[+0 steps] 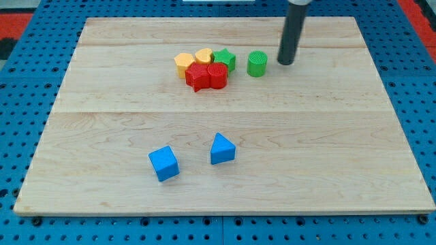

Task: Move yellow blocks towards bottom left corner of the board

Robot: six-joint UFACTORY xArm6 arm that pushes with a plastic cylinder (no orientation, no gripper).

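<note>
Two yellow blocks sit in a cluster at the upper middle of the board: a yellow hexagon block (183, 62) on the left and a yellow heart-like block (203, 56) next to it. They touch a red star block (198, 76), a red round block (217, 74) and a green star block (224, 59). A green cylinder (257, 63) stands just to the right of the cluster. My tip (285, 62) rests on the board right of the green cylinder, a short gap away from it and well right of the yellow blocks.
A blue cube (164, 163) and a blue triangular block (222, 149) lie in the lower middle of the wooden board (102, 102). A blue perforated table (27, 102) surrounds the board.
</note>
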